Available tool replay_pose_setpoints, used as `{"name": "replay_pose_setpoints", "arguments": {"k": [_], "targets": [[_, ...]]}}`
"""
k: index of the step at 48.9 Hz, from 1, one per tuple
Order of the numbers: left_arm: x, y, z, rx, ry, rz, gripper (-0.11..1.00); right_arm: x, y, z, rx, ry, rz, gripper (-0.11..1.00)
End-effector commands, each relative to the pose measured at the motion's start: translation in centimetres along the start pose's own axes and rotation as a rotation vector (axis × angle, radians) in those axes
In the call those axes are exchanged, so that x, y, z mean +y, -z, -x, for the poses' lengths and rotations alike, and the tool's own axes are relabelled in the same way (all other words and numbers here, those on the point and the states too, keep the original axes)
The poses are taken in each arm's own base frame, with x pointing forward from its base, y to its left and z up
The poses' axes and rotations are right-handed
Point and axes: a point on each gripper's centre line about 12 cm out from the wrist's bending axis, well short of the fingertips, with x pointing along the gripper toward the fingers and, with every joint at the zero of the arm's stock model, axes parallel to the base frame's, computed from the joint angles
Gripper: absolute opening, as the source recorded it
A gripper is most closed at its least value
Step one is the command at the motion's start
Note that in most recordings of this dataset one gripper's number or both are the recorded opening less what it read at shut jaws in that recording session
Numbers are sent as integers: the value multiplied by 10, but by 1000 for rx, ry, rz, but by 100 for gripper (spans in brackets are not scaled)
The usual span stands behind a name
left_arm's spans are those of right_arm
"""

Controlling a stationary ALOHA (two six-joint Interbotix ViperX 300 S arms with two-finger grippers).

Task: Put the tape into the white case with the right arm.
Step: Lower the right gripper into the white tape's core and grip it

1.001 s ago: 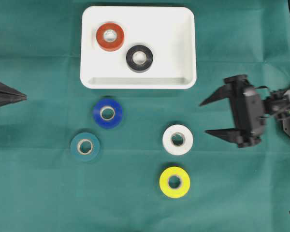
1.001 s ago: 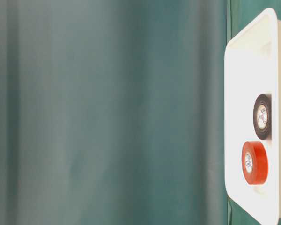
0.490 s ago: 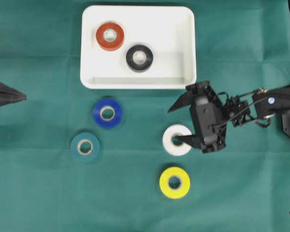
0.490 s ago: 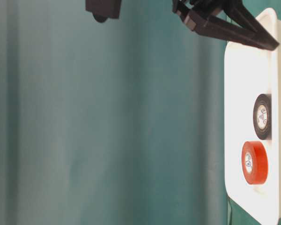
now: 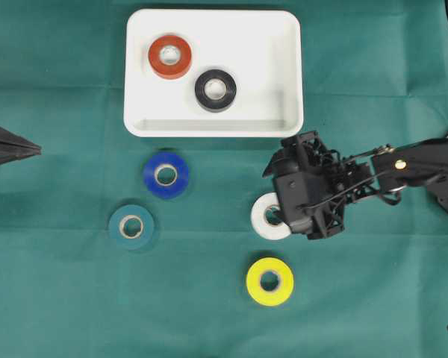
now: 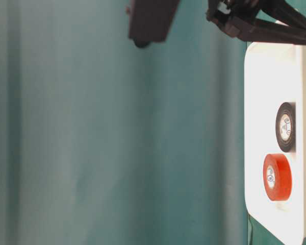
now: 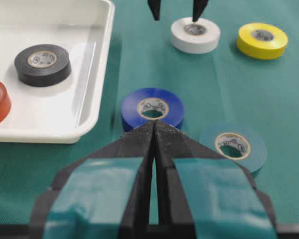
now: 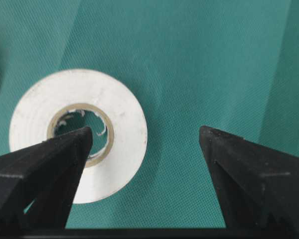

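White tape roll (image 8: pixel 77 133), flat on its side with a tan cardboard core, sits at seven o'clock beneath the wide-open right gripper (image 8: pixel 144 137)

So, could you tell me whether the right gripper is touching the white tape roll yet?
Cannot tell. In the right wrist view one finger of the open right gripper overlaps the white tape roll's core, but no view shows contact or gap plainly.

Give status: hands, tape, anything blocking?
Right hand open above white tape, one finger over its core. Left hand shut, parked. White case holds red and black rolls. Nothing blocking.
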Motion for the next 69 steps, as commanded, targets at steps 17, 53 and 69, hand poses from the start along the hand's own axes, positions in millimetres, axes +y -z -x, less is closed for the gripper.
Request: {"name": "replay_pose_setpoints", "arguments": {"k": [17, 53, 69], "targets": [[0, -7, -1, -15, -1, 6, 0, -1, -13, -4, 28, 16, 2, 60], [0, -7, -1, -15, -1, 6, 0, 1, -12, -21, 41, 6, 8, 43], [0, -7, -1, -14, -1, 6, 0, 1, -20, -19, 23, 7, 8, 1]]}}
